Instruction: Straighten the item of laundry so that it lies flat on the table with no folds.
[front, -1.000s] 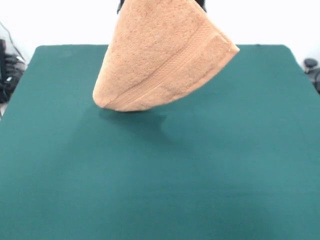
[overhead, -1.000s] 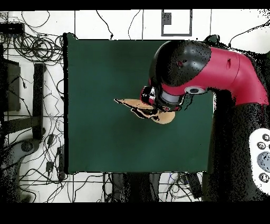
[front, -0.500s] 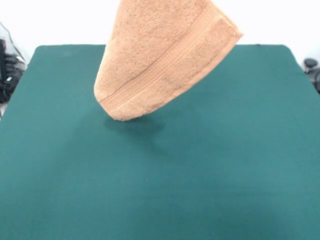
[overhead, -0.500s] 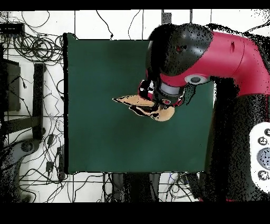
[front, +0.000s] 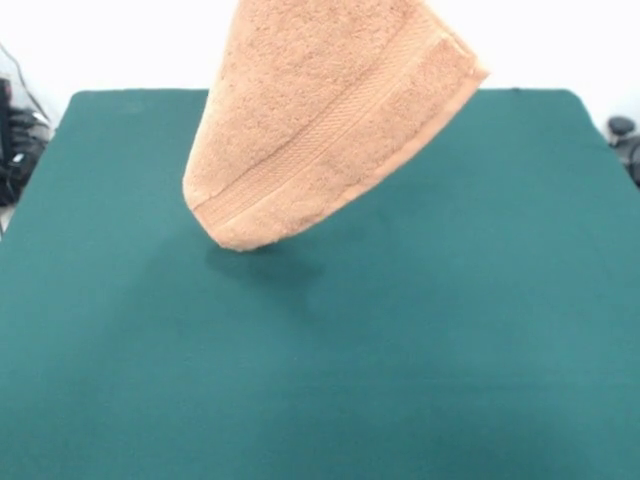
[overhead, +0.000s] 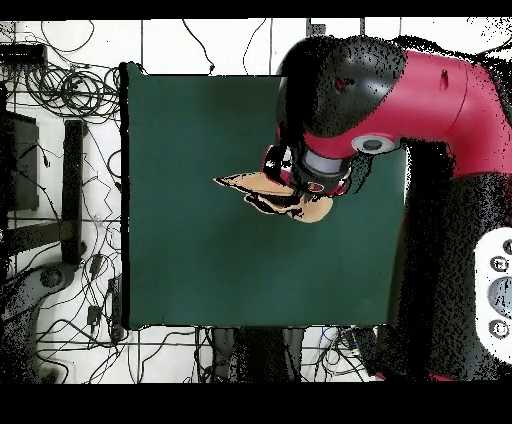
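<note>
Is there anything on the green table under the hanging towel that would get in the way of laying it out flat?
Nothing visible does. The orange-tan fluffy terry-cloth towel hangs folded over the dark green felt-topped table, its lowest corner close above the surface. The felt below and around it shows only the towel's shadow in both views. The hand is out of frame in the front view but visible from overhead.

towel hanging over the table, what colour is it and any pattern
Orange-tan towel, fluffy, with a smoother ribbed band near one edge; clearest in the front view.
</note>
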